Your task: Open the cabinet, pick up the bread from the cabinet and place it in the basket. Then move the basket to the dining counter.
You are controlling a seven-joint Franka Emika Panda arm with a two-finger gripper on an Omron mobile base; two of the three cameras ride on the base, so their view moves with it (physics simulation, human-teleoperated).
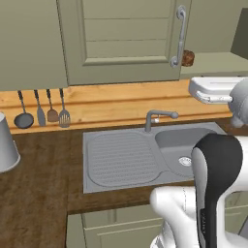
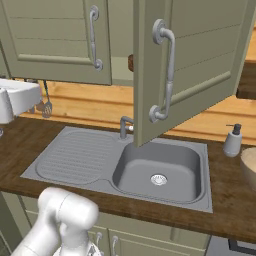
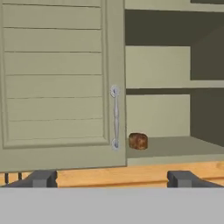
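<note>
Dark wood planks form the table (image 2: 230, 200) running across the lower half of both base views, with a grey steel sink (image 2: 159, 172) set into it and a warm orange wood backsplash behind. At the bottom of the hand view the pincer (image 3: 113, 178) shows its two dark tips set wide apart with nothing between them, aimed at the cabinet (image 3: 175, 113) ahead. Just above the tips, the left door is shut, its grey bar handle (image 3: 115, 117) upright at centre frame. Right of that handle the cabinet stands open, and the bread (image 3: 138, 141) sits on the lower shelf, close beside the shut door's edge. In the left base view the bread (image 1: 188, 58) peeks out at upper right, just past the handle. In the right base view the opened door (image 2: 192, 65) swings toward the camera across the upper middle, with a sliver of the bread (image 2: 130, 62) showing at its left edge. Below it the faucet (image 2: 125, 126) rises behind the basin. At the right edge stand a soap dispenser (image 2: 233, 140) and, just beside it, the rim of the basket (image 2: 249, 165) on the table. Utensils (image 1: 43, 112) hang at the left of the left base view.
</note>
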